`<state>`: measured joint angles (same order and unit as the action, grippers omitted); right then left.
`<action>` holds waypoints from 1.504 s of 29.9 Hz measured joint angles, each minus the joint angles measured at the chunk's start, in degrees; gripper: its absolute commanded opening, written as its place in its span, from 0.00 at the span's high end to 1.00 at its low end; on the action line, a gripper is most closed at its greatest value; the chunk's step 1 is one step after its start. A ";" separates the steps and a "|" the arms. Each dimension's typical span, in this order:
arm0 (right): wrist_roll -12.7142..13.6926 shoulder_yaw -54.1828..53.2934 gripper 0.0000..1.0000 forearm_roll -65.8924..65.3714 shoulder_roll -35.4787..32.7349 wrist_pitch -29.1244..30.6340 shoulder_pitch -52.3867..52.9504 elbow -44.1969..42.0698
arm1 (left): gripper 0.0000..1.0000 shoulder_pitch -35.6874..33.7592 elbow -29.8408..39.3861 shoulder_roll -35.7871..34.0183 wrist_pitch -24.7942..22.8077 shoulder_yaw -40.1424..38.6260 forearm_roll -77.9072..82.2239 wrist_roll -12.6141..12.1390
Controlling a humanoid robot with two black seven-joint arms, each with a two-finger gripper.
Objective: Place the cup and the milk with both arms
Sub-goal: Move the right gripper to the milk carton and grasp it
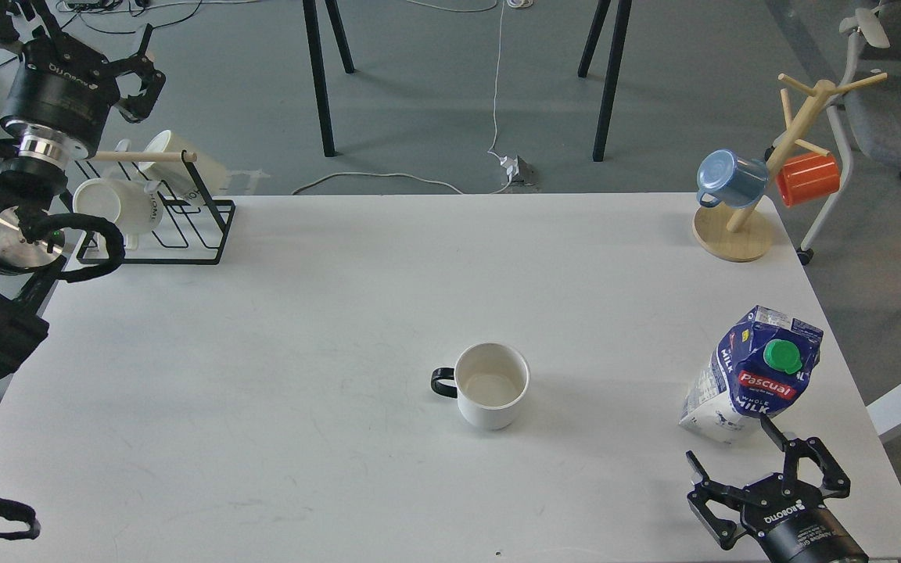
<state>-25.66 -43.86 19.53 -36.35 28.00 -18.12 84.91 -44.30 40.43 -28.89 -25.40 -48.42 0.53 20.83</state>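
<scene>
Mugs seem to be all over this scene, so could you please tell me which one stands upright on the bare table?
The white cup with the black loop handle, mid-table. The two cream mugs sit in the wire rack, and the blue mug and orange mug hang on the wooden tree.

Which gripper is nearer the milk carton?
Right. The right gripper sits open just in front of the milk carton; the left gripper is raised far off, over the table's far-left corner.

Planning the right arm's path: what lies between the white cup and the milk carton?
Nothing: in the head view only bare white table separates the cup from the milk carton.
</scene>
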 measured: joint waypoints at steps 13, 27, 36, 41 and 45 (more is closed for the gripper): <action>0.00 -4.47 0.01 0.07 -0.39 0.00 -4.26 -0.17 | 0.01 0.08 0.00 -1.31 -0.07 0.78 0.07 -0.26; 0.00 -6.14 0.01 0.07 1.98 0.00 -3.22 0.09 | 0.01 1.10 0.00 -1.34 0.00 0.79 0.08 -0.26; 0.00 -7.85 0.01 0.29 5.46 0.00 -1.32 -0.17 | 0.01 1.14 0.00 -1.35 0.00 0.87 0.08 -0.27; 0.00 -8.93 0.01 0.33 7.64 0.00 0.15 -0.27 | 0.01 1.20 0.00 -1.35 0.01 0.87 0.08 -0.31; -0.07 -10.44 0.01 0.47 8.27 0.00 0.88 -0.50 | 0.01 1.24 -0.02 -1.35 0.01 0.88 0.08 -0.31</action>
<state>-25.73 -54.31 20.00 -28.07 28.00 -17.24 84.41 -43.06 40.42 -30.24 -25.40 -47.55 0.62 20.52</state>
